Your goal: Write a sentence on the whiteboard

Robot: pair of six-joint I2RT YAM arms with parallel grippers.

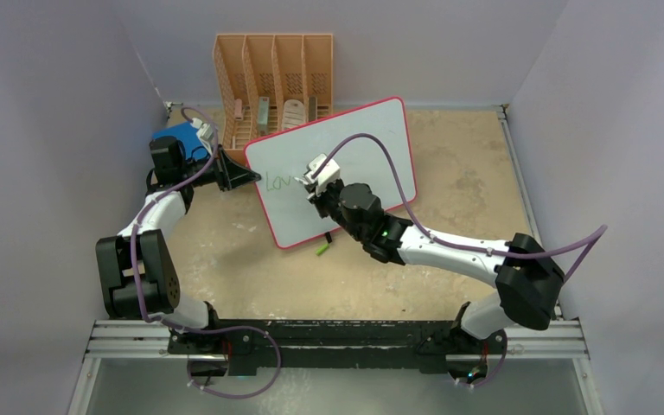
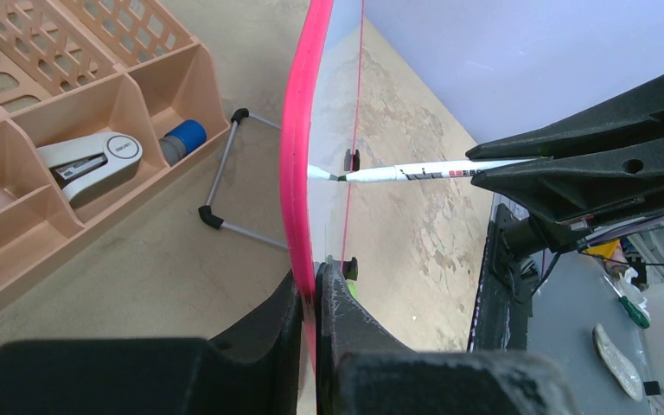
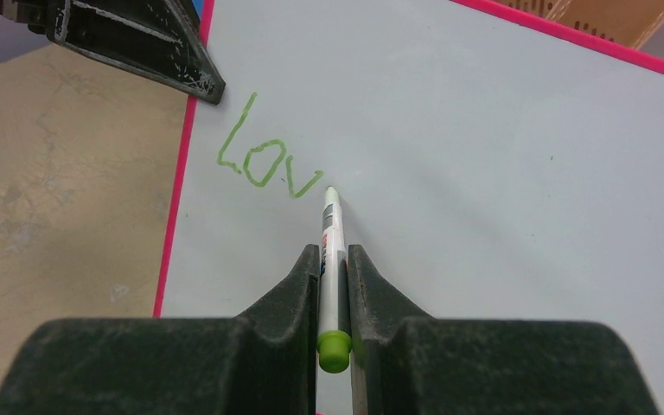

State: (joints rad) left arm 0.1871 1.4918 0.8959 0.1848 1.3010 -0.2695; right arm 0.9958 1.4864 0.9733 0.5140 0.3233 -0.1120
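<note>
**Three letters on the board, pen at the end of the "v"**

Three green letters, "Lov", begin the sentence (image 3: 264, 164) near the left edge of the whiteboard (image 1: 287, 212). The board stands propped at a tilt in the middle of the table, just in front of the orange desk organizer (image 1: 272, 78).

The right gripper (image 3: 335, 255) is closed around a green marker (image 3: 331, 216), fingers pinching the barrel partway down. The tip appears to touch the surface where the "v" ends.

The left gripper (image 2: 314, 281) is clamped on the board's pink rim at its left edge, one finger on each face.

The board looks thin, stiff and light, with a glossy face, so it would likely slide or tip under pen pressure. The rim is the sensible place to hold it, clear of the writing area. The slim marker could pivot between the fingers if pressed hard, so light strokes seem wise.
</note>
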